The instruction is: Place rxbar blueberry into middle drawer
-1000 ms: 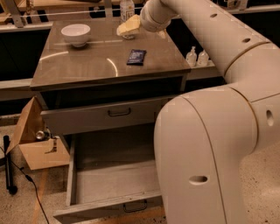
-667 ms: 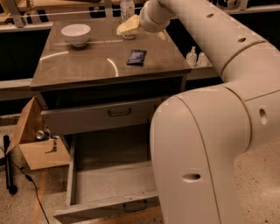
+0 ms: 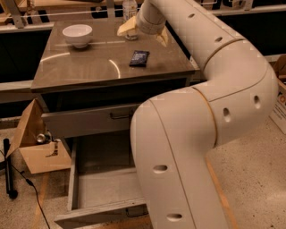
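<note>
Nearest, low in the view, the open drawer (image 3: 107, 190) stands pulled out, its flat grey floor bare and a small dark handle on its narrow front panel. The robot's thick pale arm (image 3: 196, 134) rises in front of the drawer's right part and hides it. To the left, on the speckled floor, a cardboard box (image 3: 42, 154) lies with its flaps open, and a dark cable runs past it.

Above the open drawer, the top drawer (image 3: 89, 120) is closed, with a dark handle at its middle. Over that is the desk (image 3: 85, 71), brown and shiny.

The bar (image 3: 139, 58) lies flat on the desk, right of centre, in a dark wrapper, touching nothing else. A white bowl (image 3: 77, 35) sits upright towards the far left corner, well apart from the bar.

The hand (image 3: 144, 31) hovers beyond the bar, over the far side of the desk. Its two tan fingers (image 3: 127, 27) are spread apart and hold nothing. Just behind it stands a clear bottle (image 3: 129, 8), partly hidden.
</note>
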`<state>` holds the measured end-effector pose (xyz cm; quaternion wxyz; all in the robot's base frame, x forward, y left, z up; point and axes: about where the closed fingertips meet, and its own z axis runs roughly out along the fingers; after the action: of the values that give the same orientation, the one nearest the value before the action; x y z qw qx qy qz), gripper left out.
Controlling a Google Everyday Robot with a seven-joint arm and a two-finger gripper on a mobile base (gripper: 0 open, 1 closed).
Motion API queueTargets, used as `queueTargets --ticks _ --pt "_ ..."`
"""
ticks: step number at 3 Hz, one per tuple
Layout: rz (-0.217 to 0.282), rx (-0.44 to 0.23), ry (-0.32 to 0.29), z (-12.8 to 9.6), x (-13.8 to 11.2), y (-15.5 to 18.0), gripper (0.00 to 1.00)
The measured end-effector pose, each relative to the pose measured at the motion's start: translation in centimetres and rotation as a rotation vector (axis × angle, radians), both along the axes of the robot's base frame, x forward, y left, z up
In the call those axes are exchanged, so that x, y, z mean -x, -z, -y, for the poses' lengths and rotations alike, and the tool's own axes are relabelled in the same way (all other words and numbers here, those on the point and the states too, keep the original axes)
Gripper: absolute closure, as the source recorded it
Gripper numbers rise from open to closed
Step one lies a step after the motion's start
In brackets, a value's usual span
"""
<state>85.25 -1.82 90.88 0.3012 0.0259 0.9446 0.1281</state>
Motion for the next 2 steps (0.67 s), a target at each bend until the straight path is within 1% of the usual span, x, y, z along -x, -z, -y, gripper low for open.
queueTargets --ticks 1,2 --pt "-0.021 0.023 0.042 -0.5 -0.6 0.9 0.0" --pt "-0.032 0.043 0.049 -1.7 -1.3 1.8 0.0"
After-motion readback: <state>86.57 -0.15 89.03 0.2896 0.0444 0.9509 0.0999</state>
